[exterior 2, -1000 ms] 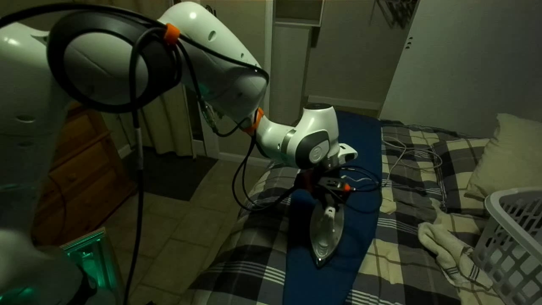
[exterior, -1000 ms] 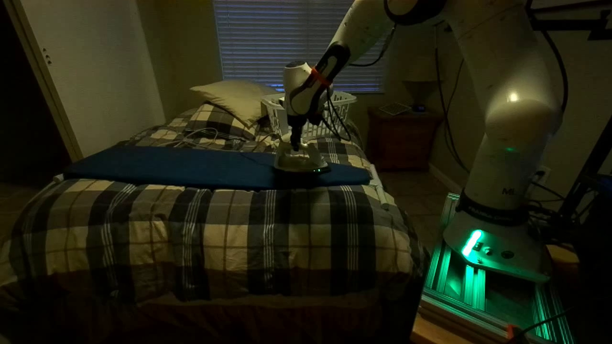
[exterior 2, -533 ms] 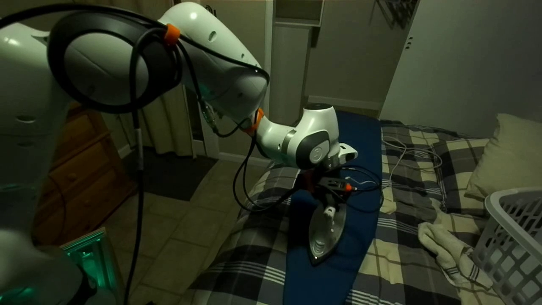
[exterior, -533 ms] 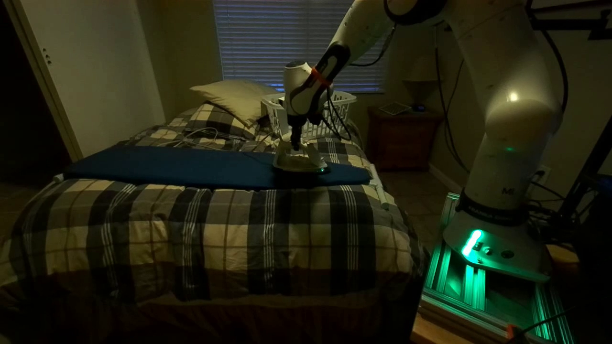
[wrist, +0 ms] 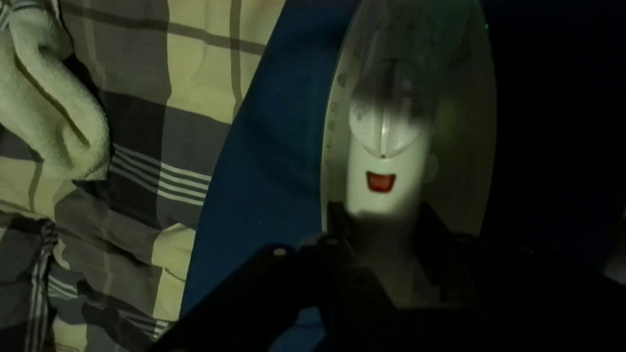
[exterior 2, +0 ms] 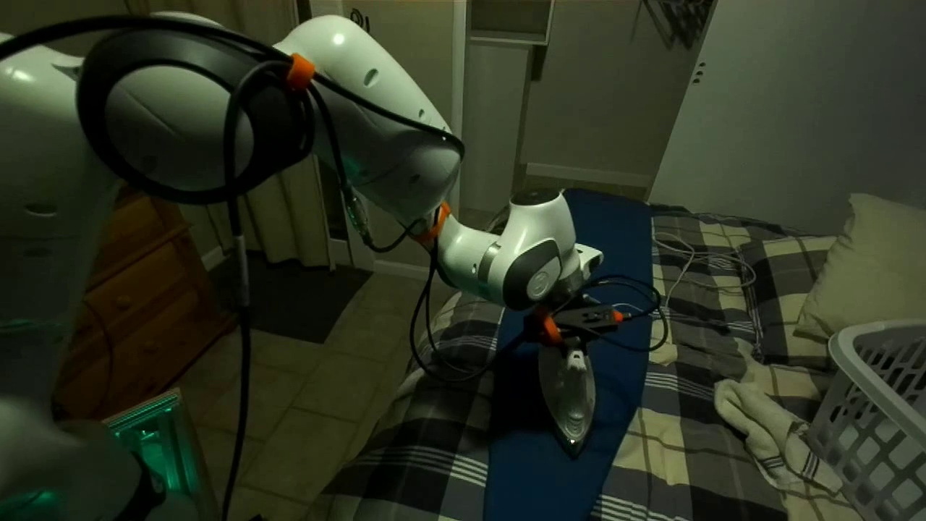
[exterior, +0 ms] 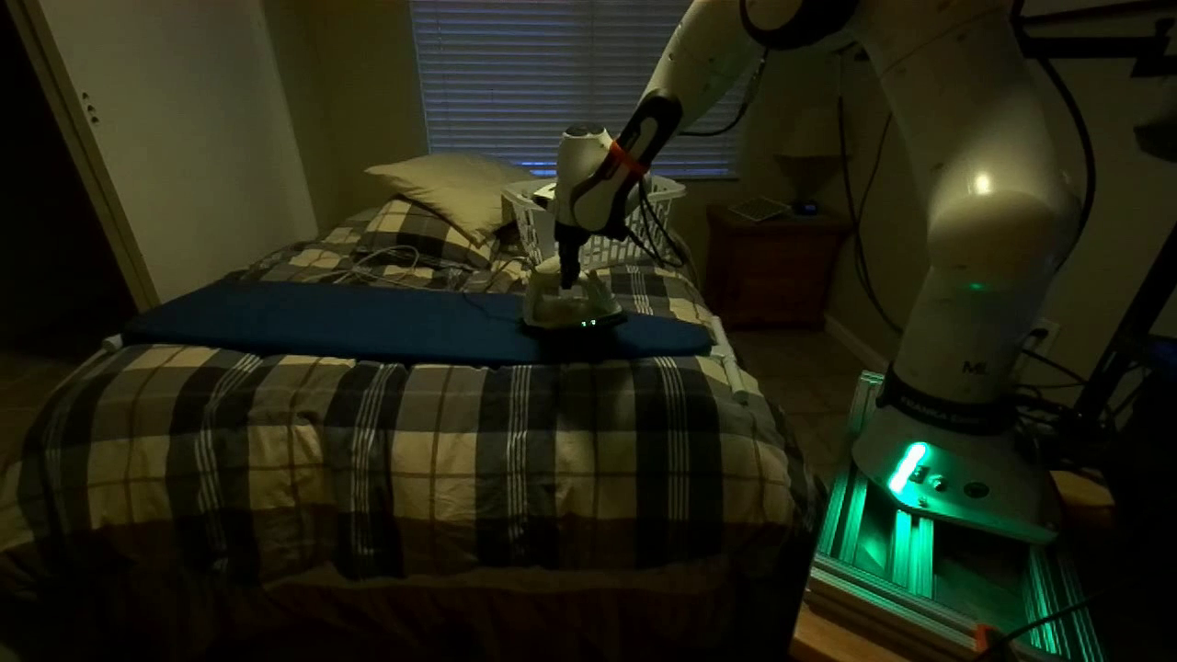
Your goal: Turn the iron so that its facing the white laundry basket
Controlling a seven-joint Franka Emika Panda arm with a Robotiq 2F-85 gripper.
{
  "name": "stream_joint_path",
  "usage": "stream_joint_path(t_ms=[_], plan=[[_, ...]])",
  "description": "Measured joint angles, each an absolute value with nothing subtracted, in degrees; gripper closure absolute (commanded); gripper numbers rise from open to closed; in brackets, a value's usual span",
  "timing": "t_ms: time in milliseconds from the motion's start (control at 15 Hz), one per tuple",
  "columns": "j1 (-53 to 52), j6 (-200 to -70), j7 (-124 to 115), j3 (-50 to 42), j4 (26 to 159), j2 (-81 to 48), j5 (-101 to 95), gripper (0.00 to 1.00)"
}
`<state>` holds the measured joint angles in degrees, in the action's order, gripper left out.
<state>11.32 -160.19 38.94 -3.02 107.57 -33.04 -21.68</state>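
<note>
Wrist view: iron, pale, wedge-shaped, with red button and round dial along the handle. Gripper: narrow, closed about the handle, jaws to left and right of it; iron held. In both exterior views: same iron, over a blue ironing board; touching it or just clear, cannot tell. In an exterior view: roughly level, small green lights low on the near side. In an exterior view: nose toward the near side, slightly right. White laundry basket off to the right, well apart. Between iron and basket, on a plaid bedcover: white sock-like cloth, dark-striped at the near end. Farther off, pale cord, loosely looped; at far right, pale pillow. Beyond the bedcover, in an exterior view: slatted window blind, and wooden nightstand at right. Robot arm: white, base at right, green light on the base. In an exterior view, left: wooden chest of drawers, dark mat beside it.
</note>
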Motion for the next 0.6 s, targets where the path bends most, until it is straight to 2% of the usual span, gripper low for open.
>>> stream_joint_path(t_ms=[267,600], plan=[[17.51,-165.18,52.18,2.74,109.69,-32.77,-21.21,0.88],[29.65,-165.84,70.62,14.93,111.92,-32.61,-21.15,0.88]])
